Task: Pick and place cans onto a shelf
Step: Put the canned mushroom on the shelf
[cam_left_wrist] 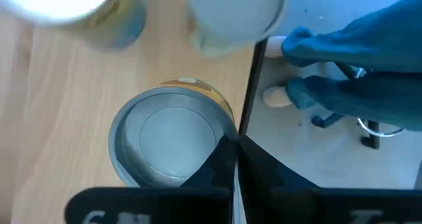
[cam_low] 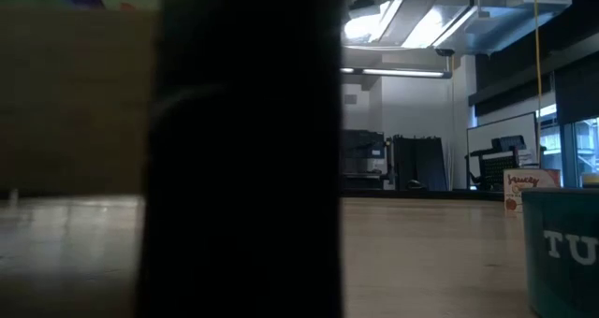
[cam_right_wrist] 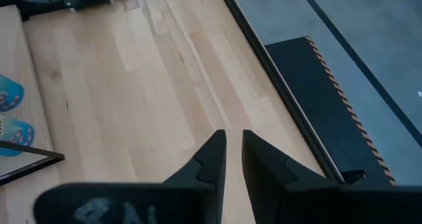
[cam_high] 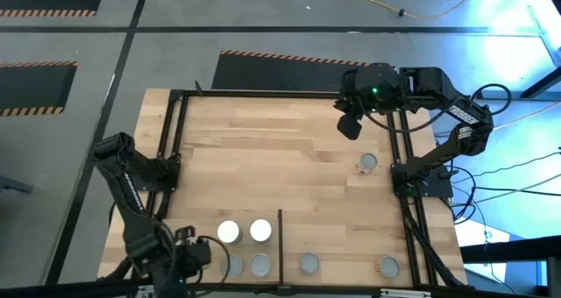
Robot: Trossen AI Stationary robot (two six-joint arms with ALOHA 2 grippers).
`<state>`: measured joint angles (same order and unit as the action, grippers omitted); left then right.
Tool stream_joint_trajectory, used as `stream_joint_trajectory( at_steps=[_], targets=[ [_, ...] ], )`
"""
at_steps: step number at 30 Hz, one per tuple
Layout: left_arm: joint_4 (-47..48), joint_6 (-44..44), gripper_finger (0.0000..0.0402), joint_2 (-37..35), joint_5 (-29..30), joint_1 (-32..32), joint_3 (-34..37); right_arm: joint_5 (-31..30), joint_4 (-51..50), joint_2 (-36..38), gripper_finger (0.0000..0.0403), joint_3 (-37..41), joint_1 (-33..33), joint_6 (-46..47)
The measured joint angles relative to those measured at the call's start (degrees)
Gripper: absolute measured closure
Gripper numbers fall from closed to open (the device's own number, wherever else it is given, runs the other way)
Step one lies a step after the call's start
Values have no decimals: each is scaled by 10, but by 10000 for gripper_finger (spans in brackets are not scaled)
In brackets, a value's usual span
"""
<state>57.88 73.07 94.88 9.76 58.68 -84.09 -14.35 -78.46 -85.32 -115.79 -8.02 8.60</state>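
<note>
Several cans stand on the pale shelf (cam_high: 333, 245) at the table's near edge. Two have white tops (cam_high: 228, 232) (cam_high: 260, 230) and four have grey tops (cam_high: 232, 265) (cam_high: 260, 265) (cam_high: 308, 263). A thin black divider bar (cam_high: 280, 241) splits the shelf. One more grey-topped can (cam_high: 367, 163) stands alone on the tabletop at the right. My left gripper (cam_high: 200, 256) (cam_left_wrist: 234, 148) is shut, just left of the leftmost grey-topped can (cam_left_wrist: 168, 141). My right gripper (cam_high: 351, 123) (cam_right_wrist: 234, 141) is slightly open and empty above the table's far right. My left gripper's shut fingers (cam_left_wrist: 221, 161) are near the grey-topped can's rim (cam_left_wrist: 214, 128). I cannot tell whether they touch it.
A black metal frame (cam_high: 171, 149) edges the tabletop. In the low view a dark upright shape (cam_low: 243, 150) blocks the middle and a teal can (cam_low: 562, 252) stands at the right. Blue shapes (cam_left_wrist: 349, 72) show beyond the frame bar (cam_left_wrist: 249, 79).
</note>
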Motion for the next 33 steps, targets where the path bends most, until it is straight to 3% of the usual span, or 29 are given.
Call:
stream_joint_trajectory(
  at_steps=[9, 33],
  targets=[
    [-46, -31, 402, 53, -60, -14, 0, 0, 0, 0, 350, 0, 0, -11],
    [-76, -37, 402, 114, -75, -18, 1, 0, 0, 0, 350, 0, 0, -16]
  ],
)
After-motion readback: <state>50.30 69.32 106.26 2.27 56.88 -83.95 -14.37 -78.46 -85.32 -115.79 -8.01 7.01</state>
